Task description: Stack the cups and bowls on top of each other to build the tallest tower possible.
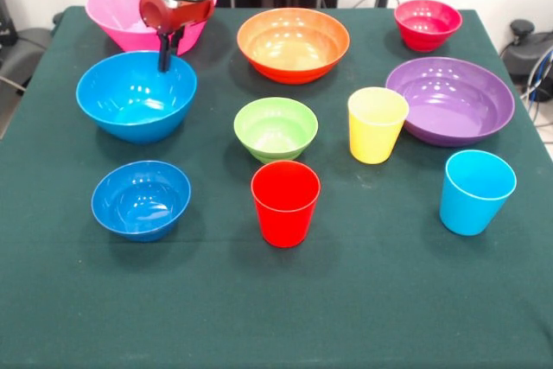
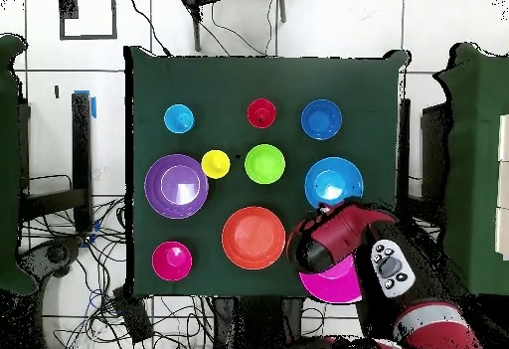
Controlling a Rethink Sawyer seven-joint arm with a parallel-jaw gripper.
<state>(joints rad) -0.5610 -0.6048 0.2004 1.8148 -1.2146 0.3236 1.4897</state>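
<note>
Tool [image 1: 165,61] over large blue bowl's [image 1: 136,97] far rim, nothing stacked

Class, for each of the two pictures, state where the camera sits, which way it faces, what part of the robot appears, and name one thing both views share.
Front view: across the table from the robot, facing it over the green table; the arm's lower end and hand come down over the large blue bowl.
Overhead view: above, looking straight down, robot's base at the bottom; the red arm covers part of the pink bowl.
Shared: both show the orange bowl, turned half round.
</note>
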